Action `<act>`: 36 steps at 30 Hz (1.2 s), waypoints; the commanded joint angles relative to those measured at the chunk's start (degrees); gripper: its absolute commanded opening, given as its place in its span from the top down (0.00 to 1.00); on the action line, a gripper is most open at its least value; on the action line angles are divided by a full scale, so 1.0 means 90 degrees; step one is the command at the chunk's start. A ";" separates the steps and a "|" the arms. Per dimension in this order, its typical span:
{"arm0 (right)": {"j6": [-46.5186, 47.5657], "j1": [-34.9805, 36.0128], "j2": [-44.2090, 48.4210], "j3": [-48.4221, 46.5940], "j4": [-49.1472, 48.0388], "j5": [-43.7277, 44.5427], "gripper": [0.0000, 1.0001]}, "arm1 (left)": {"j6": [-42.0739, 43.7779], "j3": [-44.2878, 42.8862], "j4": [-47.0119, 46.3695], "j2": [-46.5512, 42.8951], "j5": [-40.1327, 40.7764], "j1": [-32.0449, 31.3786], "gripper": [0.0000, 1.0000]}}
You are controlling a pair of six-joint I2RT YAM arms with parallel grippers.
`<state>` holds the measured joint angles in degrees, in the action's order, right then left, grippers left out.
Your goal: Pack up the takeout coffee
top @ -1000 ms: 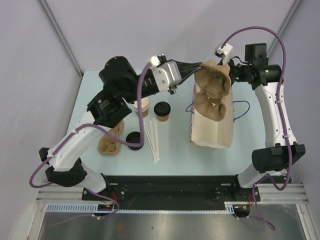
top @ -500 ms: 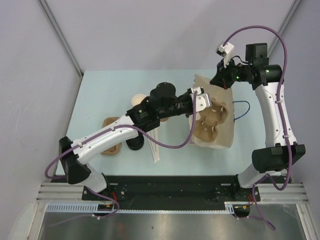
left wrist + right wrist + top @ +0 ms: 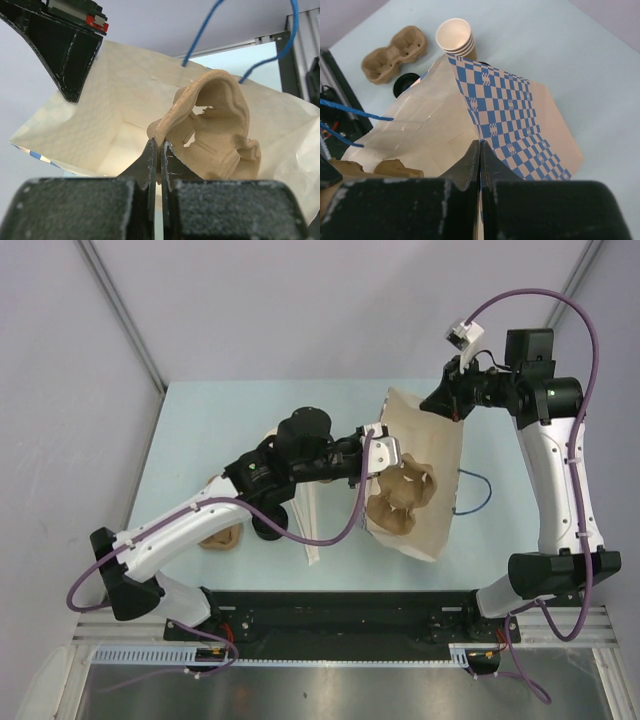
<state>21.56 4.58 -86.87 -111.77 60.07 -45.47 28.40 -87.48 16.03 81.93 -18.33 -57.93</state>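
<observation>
My left gripper [image 3: 384, 460] is shut on the rim of a tan moulded cup carrier [image 3: 400, 496] and holds it in the mouth of the paper bag [image 3: 440, 515]. The left wrist view shows the pinched carrier [image 3: 215, 125] in front of the bag's pale inside [image 3: 100, 120], with my left gripper [image 3: 160, 146] closed on it. My right gripper [image 3: 441, 401] is shut on the bag's upper edge and holds it open. The right wrist view shows that gripper [image 3: 480, 146] on the blue-checked bag [image 3: 520, 110]. The takeout coffee is hidden, probably behind my left arm.
A stack of lidless paper cups [image 3: 453, 36], a second carrier [image 3: 394, 48] and a loose black lid [image 3: 406, 84] lie left of the bag. White straws [image 3: 310, 532] lie near the front. The bag's blue handle [image 3: 476, 496] loops out on the right.
My left gripper has brought the carrier down and toward the near edge, into the bag's mouth. The bag has tilted and swung toward the front left. My right gripper has shifted slightly, still holding the bag's edge.
</observation>
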 commanded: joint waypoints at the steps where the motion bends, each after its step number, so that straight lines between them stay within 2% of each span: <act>1: -0.0589 0.0028 0.0092 -0.0130 0.0228 -0.0426 1.00 | -0.0207 -0.0445 0.0591 -0.0324 -0.0434 0.0060 1.00; 9: -0.0706 0.0116 0.0072 0.0269 0.0220 -0.0426 1.00 | -0.0851 -0.0397 0.0446 -0.0071 -0.0269 0.0314 1.00; 20: -0.0706 0.0380 0.0170 0.0816 -0.0288 -0.0367 1.00 | -0.0548 -0.0084 -0.0111 0.0642 0.0298 0.0431 1.00; 30: -0.0862 0.0390 0.0004 0.0914 -0.0785 -0.0123 1.00 | -0.0100 -0.0377 0.0084 0.1209 0.0845 0.0577 1.00; 36: -0.0931 0.0380 -0.0250 0.0944 -0.1089 -0.0338 1.00 | -0.0226 -0.0845 0.0259 0.1843 0.0630 0.0958 1.00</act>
<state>14.57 7.92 -87.85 -103.57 54.00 -46.98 26.00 -90.72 17.32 95.31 -12.16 -51.72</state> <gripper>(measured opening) 0.009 0.017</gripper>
